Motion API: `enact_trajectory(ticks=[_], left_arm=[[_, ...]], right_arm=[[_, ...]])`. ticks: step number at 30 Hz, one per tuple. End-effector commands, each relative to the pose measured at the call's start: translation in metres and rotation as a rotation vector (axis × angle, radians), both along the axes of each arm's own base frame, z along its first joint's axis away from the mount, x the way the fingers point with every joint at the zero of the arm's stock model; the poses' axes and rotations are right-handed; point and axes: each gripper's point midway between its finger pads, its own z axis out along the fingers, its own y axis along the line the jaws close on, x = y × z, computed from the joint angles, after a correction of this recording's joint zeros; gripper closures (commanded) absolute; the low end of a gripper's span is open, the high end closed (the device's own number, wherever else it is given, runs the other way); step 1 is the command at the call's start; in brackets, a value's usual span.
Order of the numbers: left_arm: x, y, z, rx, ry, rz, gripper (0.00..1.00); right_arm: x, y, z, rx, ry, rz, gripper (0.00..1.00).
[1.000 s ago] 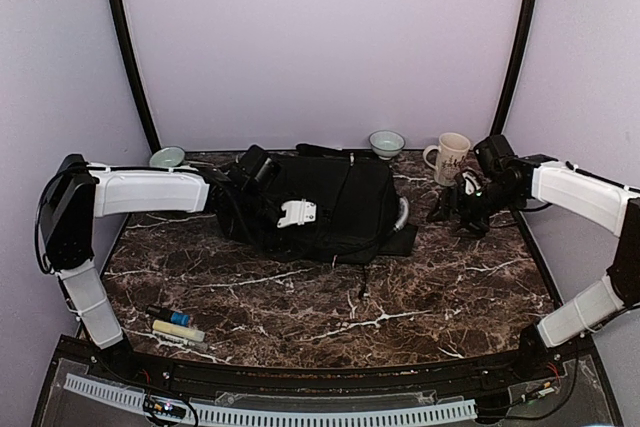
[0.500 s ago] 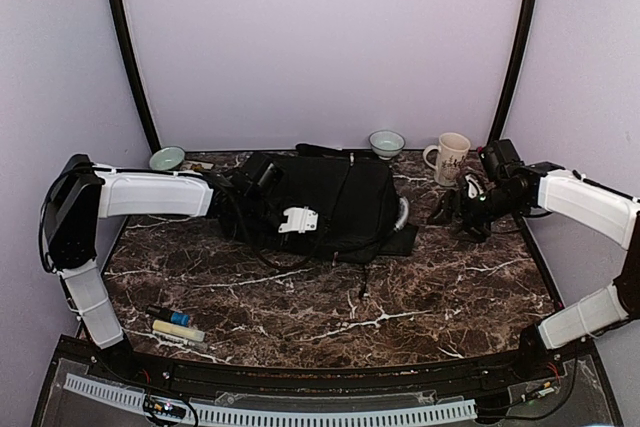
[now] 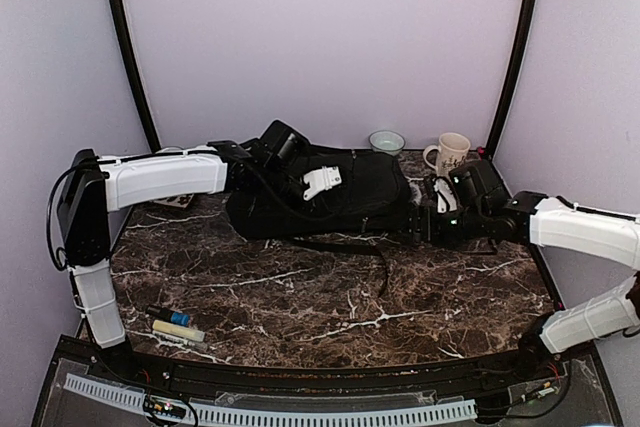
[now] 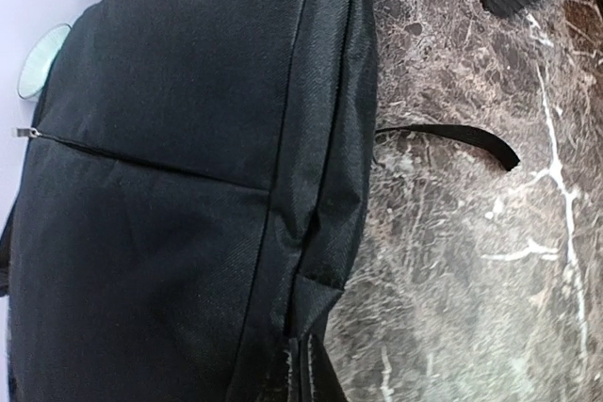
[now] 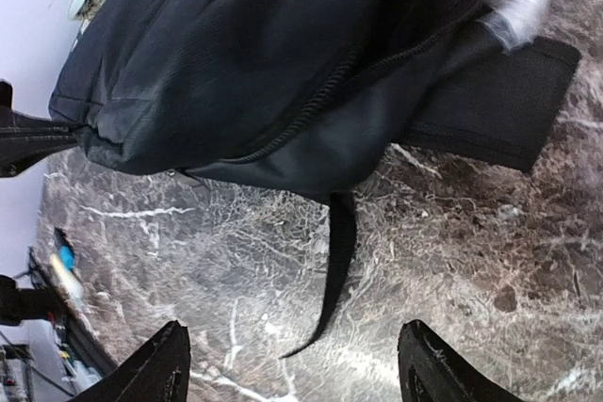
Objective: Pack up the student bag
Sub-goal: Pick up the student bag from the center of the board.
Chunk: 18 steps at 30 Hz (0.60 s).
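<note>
A dark marble table [image 3: 300, 297] with white veins, seen from above, and a robot arm at each side. The student bag [image 3: 350, 197], large, black and soft, lies across the back middle of the table, with its front edge raised off the surface. A black strap [image 3: 375, 257] trails forward onto the marble. The left gripper [image 3: 288, 159] is at the middle of the raised front edge, its jaws together and clamped on the bag's fabric [image 4: 170, 185]. The right gripper [image 3: 432, 223] is low over the table just beside the bag's right end [image 5: 264, 54], its fingers [image 5: 170, 364] apart and holding nothing. A cream mug [image 3: 450, 155] and a small bowl [image 3: 386, 140] stand by the back wall. Some pens [image 3: 175, 325] lie at the near left
</note>
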Motion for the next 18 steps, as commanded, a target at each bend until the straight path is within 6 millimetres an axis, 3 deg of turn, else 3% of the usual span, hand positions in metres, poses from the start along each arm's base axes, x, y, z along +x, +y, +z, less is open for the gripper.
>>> enact_trajectory(ticks=[1,4,9,13,18], left_arm=[[-0.014,-0.021,0.017,-0.079,0.087,0.069,1.0],[-0.015,-0.029,0.019,-0.085,0.101,0.074,1.0],[-0.014,-0.037,0.025,-0.1,0.134,0.096,1.0],[-0.015,-0.038,0.025,-0.102,0.145,0.109,1.0],[-0.019,-0.045,0.033,-0.127,0.167,0.106,1.0]], right_arm=[[0.009,0.026,0.021,0.016,-0.255,0.014,0.25],[0.004,0.037,0.022,0.041,-0.368,0.037,0.27],[0.0,0.054,0.006,0.049,-0.464,0.087,0.29],[0.005,0.052,-0.016,0.014,-0.496,0.065,0.29],[0.009,0.061,-0.023,0.014,-0.551,0.103,0.28]])
